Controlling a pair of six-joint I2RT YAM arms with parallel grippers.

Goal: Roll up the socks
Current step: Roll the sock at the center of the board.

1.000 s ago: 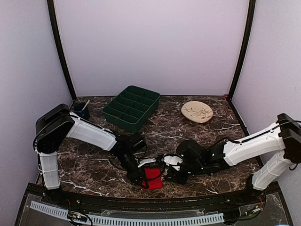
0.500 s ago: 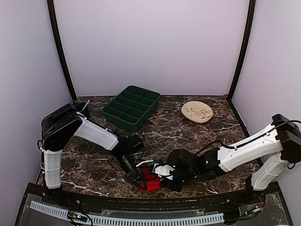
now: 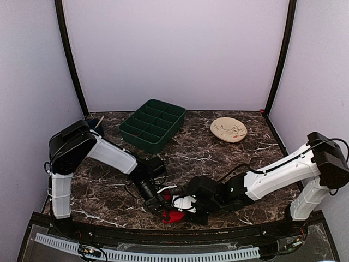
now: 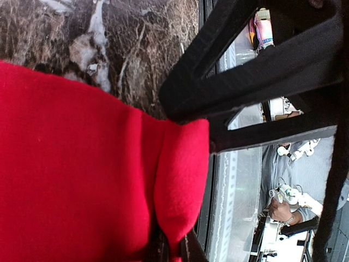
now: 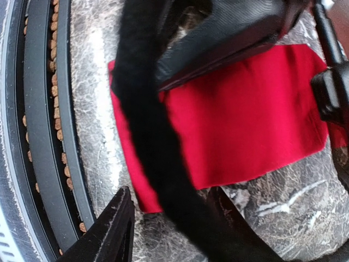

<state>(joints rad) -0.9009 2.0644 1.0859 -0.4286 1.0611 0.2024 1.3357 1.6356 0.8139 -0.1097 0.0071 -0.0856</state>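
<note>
Pinching a fold of the socks (image 4: pixel 82 164), the left gripper (image 3: pixel 157 206) is seen pressed together on the red fabric, and the cloth is bunched where it is caught between the fingers. Just to its right, the right gripper (image 3: pixel 184 204) is held low over the same fabric with its jaws parted. The near edge of the cloth lies between them, and no grip is shown. The socks are laid mostly flat on the marble table (image 3: pixel 218 158), close to its near edge, between the two grippers. A black cable (image 5: pixel 147 136) is draped across the right wrist view. Farther off, a green tray (image 3: pixel 153 124) is set at the far left, a beige dish (image 3: pixel 228 130) at the far right, and a small dark cup (image 3: pixel 95 127) by the left wall.
</note>
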